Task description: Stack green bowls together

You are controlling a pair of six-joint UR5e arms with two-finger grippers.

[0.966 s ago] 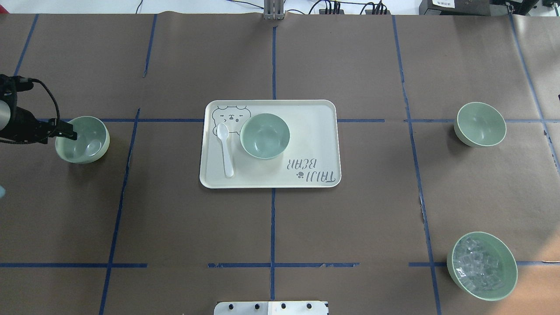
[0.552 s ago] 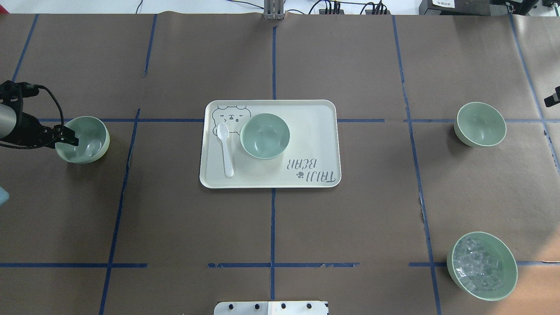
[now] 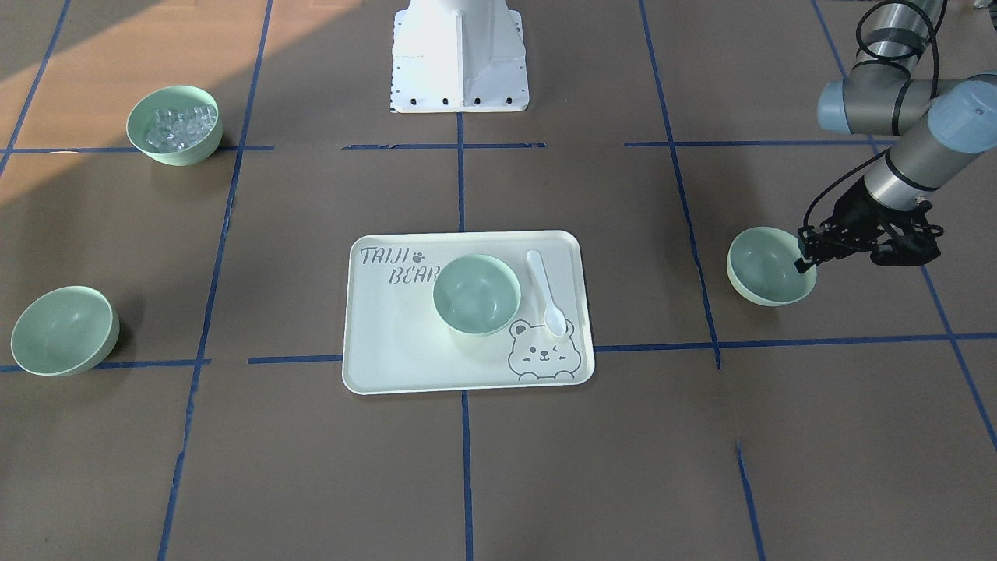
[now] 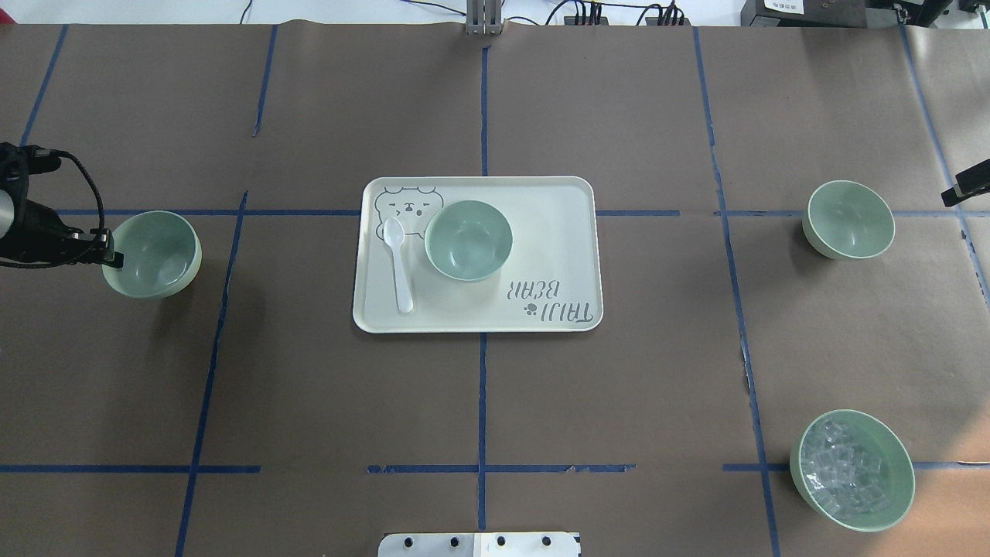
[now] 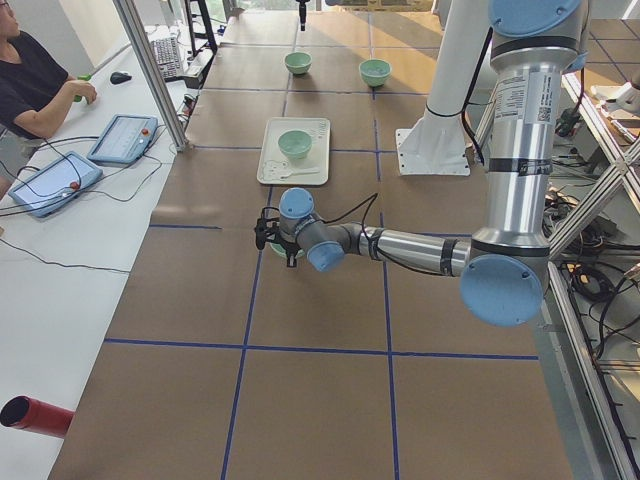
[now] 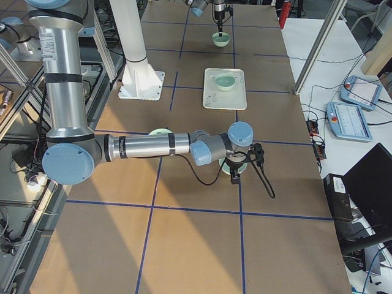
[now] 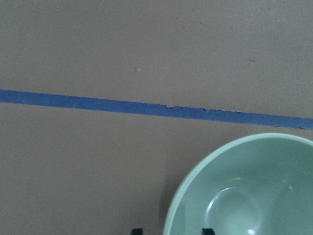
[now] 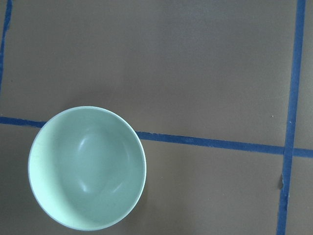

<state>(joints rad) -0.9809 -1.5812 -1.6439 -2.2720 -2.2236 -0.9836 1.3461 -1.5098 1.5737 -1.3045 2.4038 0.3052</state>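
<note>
Overhead exterior: left green bowl (image 4: 158, 255), rim pinched by left gripper (image 4: 108, 259), one finger inside and one outside. Middle green bowl (image 4: 469, 240) sits on cream tray (image 4: 557, 209). Right green bowl (image 4: 849, 219) stands far right, near right gripper (image 4: 965, 186), whose jaw state cannot be told. Bowls judged light, rigid, smooth and probably slippery. Hold by the rim wall.

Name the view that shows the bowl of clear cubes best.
Overhead: the bowl of clear cubes is large there, its cubes plain. The front-facing view shows it smaller, the left side view tiny and far; in the right side view the right arm covers most of it. The wrist views miss it.
</note>
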